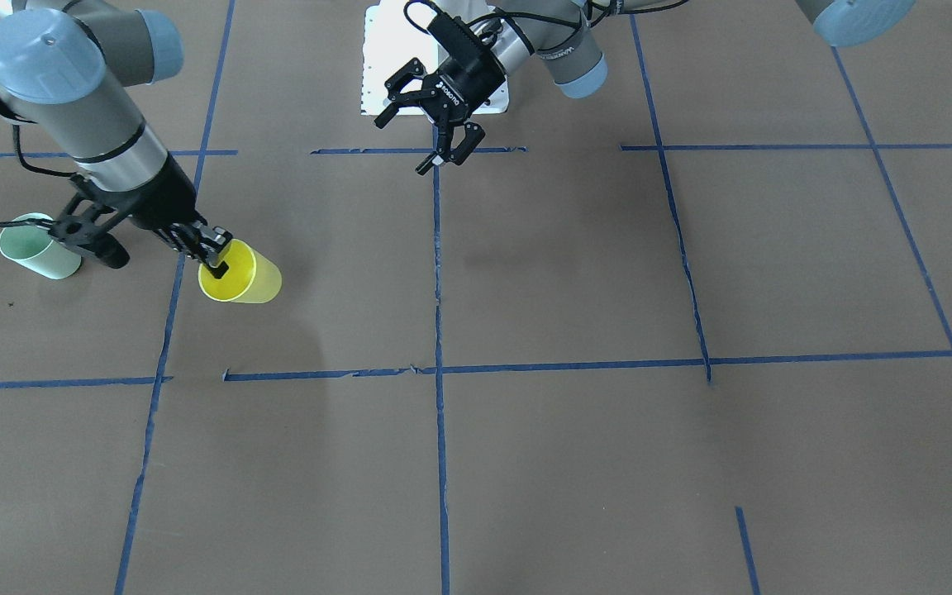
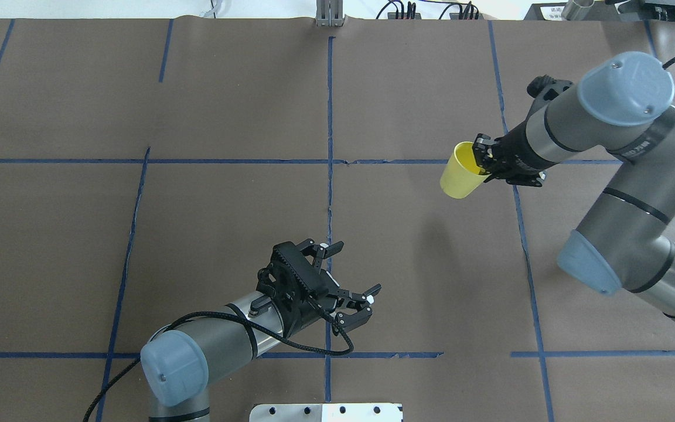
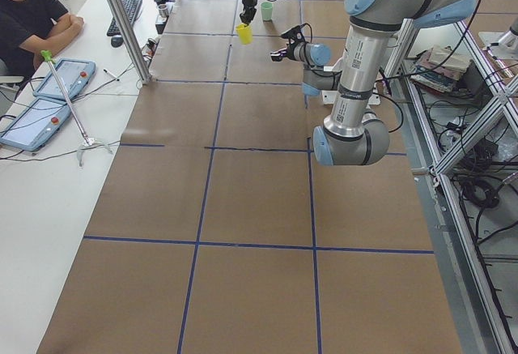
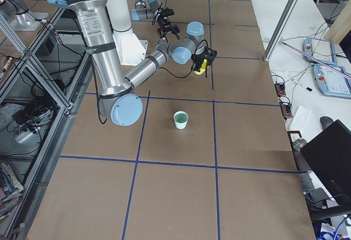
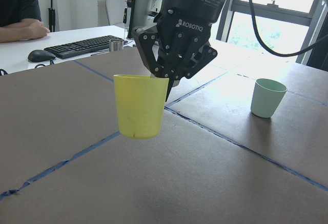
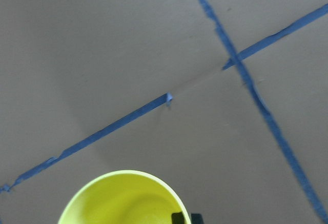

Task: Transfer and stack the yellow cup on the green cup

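My right gripper (image 1: 216,263) is shut on the rim of the yellow cup (image 1: 243,278), one finger inside it, and holds it upright in the air above the table. The cup also shows in the overhead view (image 2: 460,173), the left wrist view (image 5: 139,106) and the right wrist view (image 6: 123,198). The green cup (image 1: 30,245) stands upright on the table beside the right arm, apart from the yellow cup; it shows in the left wrist view (image 5: 268,97) and the right side view (image 4: 180,120). It is hidden in the overhead view. My left gripper (image 2: 354,276) is open and empty near the table's middle.
Brown paper with blue tape lines (image 1: 438,330) covers the table. A white base plate (image 1: 383,58) lies at the robot's side. An operator (image 3: 31,14) sits at a side desk with a keyboard (image 5: 82,45) and tablets (image 3: 57,78).
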{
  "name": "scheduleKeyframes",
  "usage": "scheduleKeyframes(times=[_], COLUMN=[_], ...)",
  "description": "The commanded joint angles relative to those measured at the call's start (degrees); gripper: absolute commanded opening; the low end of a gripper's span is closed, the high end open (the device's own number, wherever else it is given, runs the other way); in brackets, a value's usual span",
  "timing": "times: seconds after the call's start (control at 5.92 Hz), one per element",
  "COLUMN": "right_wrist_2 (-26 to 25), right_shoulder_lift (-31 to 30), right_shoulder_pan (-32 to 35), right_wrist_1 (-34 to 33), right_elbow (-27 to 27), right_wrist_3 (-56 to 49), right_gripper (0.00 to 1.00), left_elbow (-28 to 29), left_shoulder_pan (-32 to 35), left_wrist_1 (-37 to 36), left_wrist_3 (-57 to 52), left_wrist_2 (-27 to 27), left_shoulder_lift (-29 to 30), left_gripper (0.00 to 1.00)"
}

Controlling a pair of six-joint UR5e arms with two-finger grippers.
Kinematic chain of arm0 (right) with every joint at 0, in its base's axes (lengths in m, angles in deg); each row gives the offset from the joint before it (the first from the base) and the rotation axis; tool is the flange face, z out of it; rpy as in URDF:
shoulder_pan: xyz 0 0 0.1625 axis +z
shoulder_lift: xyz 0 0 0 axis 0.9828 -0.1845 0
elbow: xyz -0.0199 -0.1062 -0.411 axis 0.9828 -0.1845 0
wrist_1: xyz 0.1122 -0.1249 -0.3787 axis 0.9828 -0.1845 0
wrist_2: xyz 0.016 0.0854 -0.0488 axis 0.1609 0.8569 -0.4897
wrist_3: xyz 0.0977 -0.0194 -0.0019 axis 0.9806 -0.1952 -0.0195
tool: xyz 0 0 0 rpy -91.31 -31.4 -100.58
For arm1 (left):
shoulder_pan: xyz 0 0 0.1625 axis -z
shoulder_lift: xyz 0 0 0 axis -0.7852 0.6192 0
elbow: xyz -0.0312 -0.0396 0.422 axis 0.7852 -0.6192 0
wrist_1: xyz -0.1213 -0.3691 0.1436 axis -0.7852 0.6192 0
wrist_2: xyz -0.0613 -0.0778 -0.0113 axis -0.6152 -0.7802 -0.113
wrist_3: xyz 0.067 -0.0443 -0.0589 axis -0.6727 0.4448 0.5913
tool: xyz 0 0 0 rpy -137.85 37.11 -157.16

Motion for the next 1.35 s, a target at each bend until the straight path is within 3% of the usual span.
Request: scheduleKeyframes(times=[0.0, 0.34, 0.68, 0.84, 1.18], right_wrist_2=[-0.04, 0.14, 0.31, 0.31, 0.23], right_shoulder_lift=[-11.05, -20.81, -28.22, -29.12, -30.53], right_shoulder_pan=[4.67, 9.94, 12.86, 12.95, 12.87], right_wrist_1=[0.15, 0.23, 0.23, 2.24, 5.68], right_elbow=[6.02, 8.40, 11.83, 11.24, 10.18], right_wrist_3=[-4.77, -19.15, -28.06, -28.79, -27.93], right_gripper=[0.00, 0.00, 0.00, 0.00, 0.00], left_elbow=[-0.32, -0.42, -1.20, -2.34, -2.26], left_shoulder_pan=[-0.96, -0.61, 0.18, 1.31, 7.71], left_wrist_1=[-3.68, -11.84, -15.29, -17.84, -18.57], left_wrist_3=[6.54, 15.86, 23.24, 27.97, 46.99], left_wrist_2=[-0.43, -0.61, -0.70, -3.14, -17.06], left_shoulder_lift=[1.31, 2.62, 2.72, 2.63, 2.28], left_gripper=[1.00, 1.00, 1.00, 1.00, 1.00])
